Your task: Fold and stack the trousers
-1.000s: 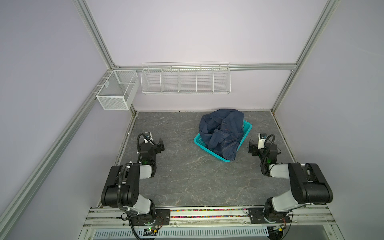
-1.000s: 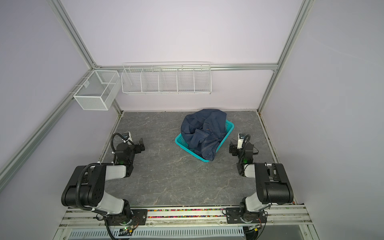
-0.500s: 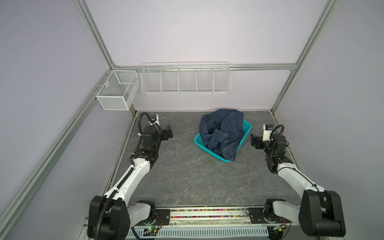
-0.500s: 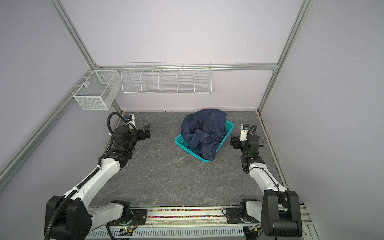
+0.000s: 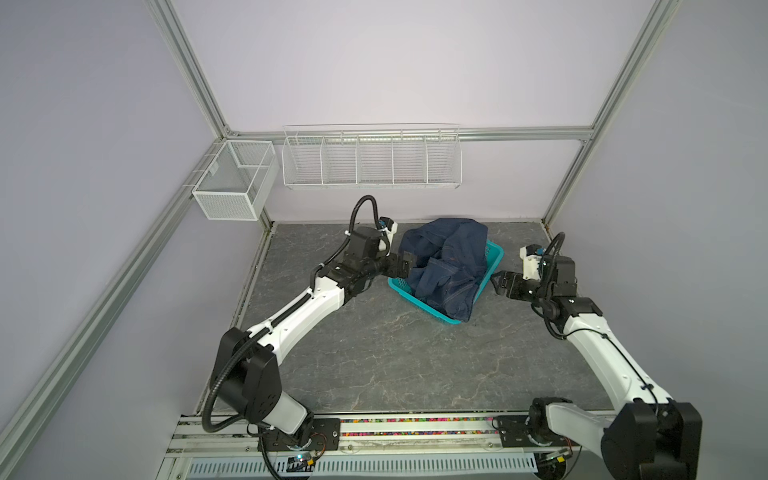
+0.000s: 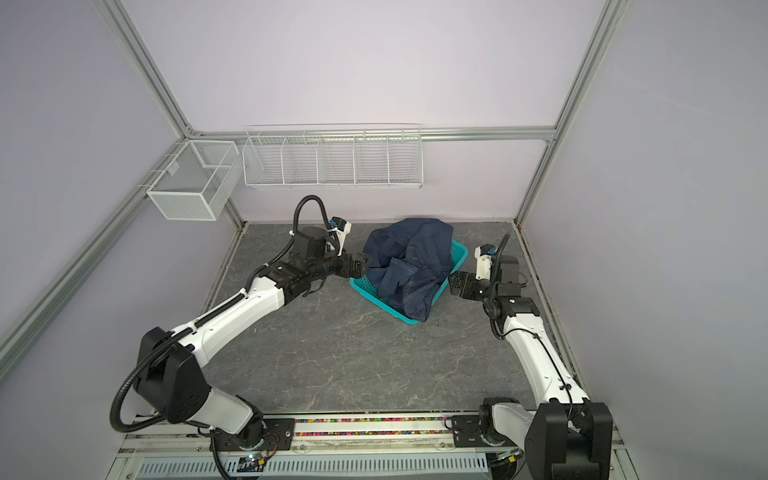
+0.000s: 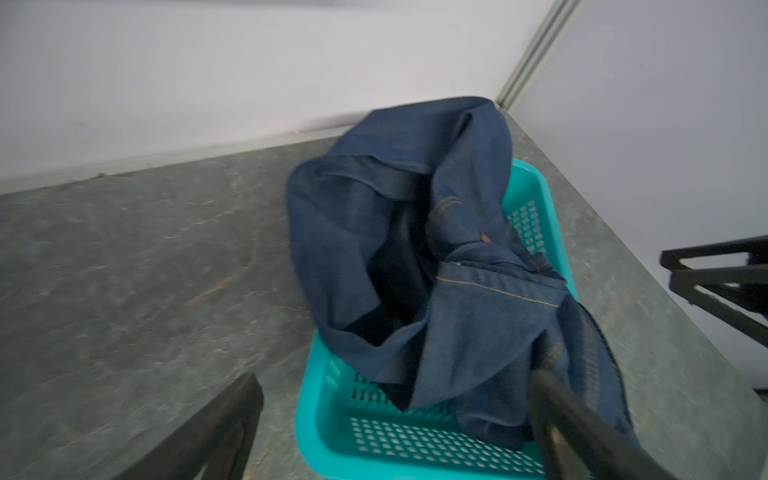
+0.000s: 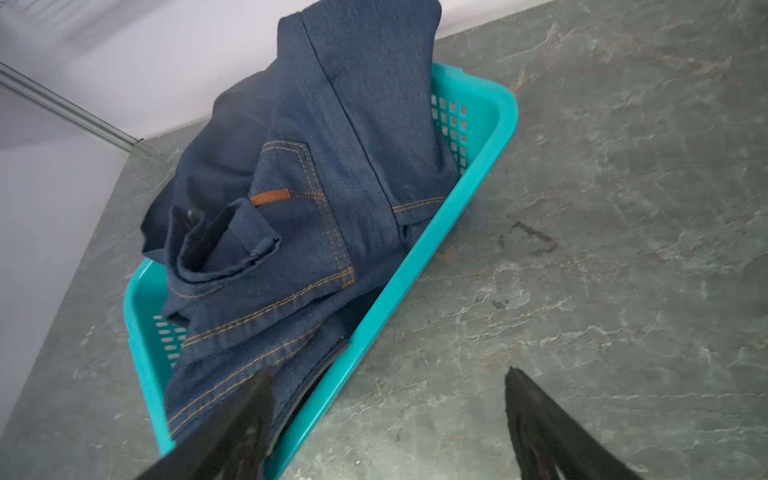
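- In both top views the two arms have unfolded from their tucked rest poses and reached forward to flank the teal basket (image 5: 495,252); this reads as the approach for pulling the garment out, with no folding begun
- In a top view the left pincer (image 5: 408,266) sits at the basket's left side, right against the denim heap, jaws spread and empty; whether a finger already touches cloth cannot be told
- In a top view the right pincer (image 6: 455,284) hangs just beside the basket's right wall, jaws spread and empty, apart from the cloth
- The trousers (image 5: 449,266) lie crumpled inside the basket, piled above its rim, one part draped over the near corner toward the grey worktop (image 5: 374,353)
- Left wrist view: this pincer's dark fingers frame the basket's near end with open space between them; one finger overlaps the hanging denim; a hem and a stitched seam face the camera
- Right wrist view: the spread fingers straddle the basket's long rim (image 8: 490,137), one over the cloth, one over bare worktop; a back pocket and the tan patch (image 8: 270,196) lie on top
- Judgement: a pinch near the waistband would probably lift the bundle cleanly, though the light basket may be dragged along
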